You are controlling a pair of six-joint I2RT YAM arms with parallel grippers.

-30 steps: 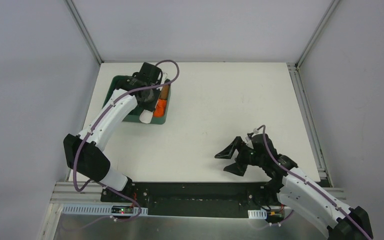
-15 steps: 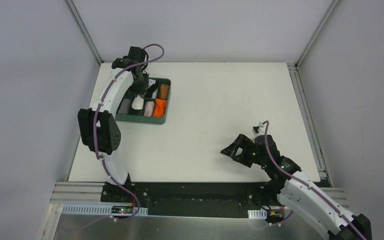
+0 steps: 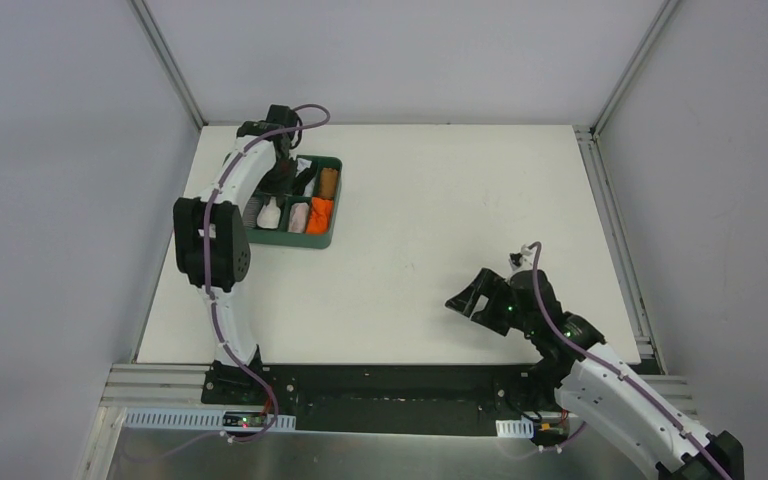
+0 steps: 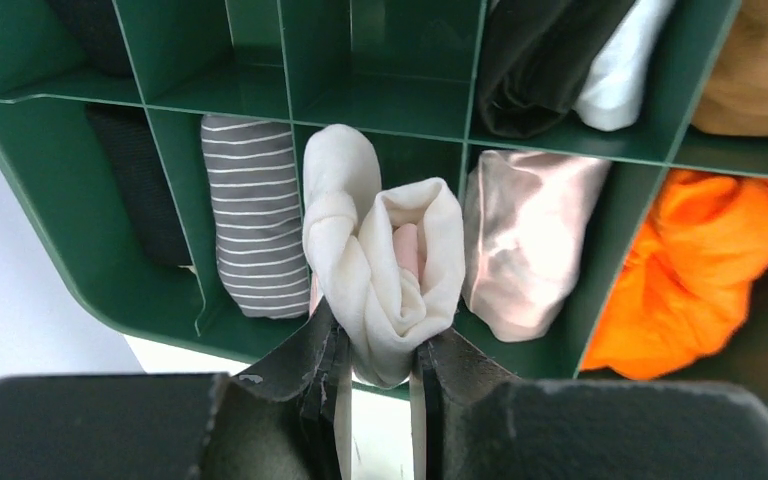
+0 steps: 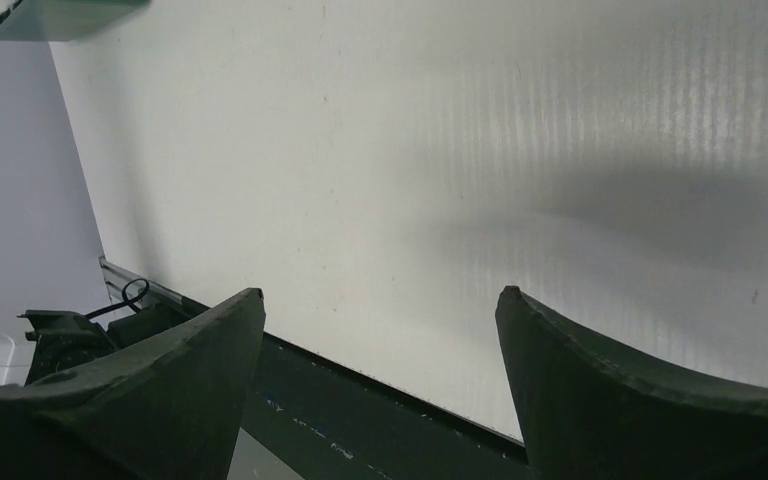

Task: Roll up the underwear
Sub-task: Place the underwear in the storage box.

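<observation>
While the right gripper (image 5: 380,295) hangs wide open, empty, over the smooth white desk (image 5: 410,150) at 4 o'clock, the left gripper (image 4: 378,350) pinches the soft cream-and-pink rolled underwear (image 4: 390,270) in the green gridded tray (image 4: 110,290) at 10 o'clock; its arm (image 3: 225,190) still covers part of the tray.

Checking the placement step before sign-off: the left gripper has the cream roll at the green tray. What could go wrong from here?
1. The cream-white rolled underwear looks loosely wound, with its pink core showing. It may unfurl once the left gripper lets go.
2. Its near end is pinched right at the outer wall of the green divided tray. The fabric could snag and drag out on retreat.
</observation>
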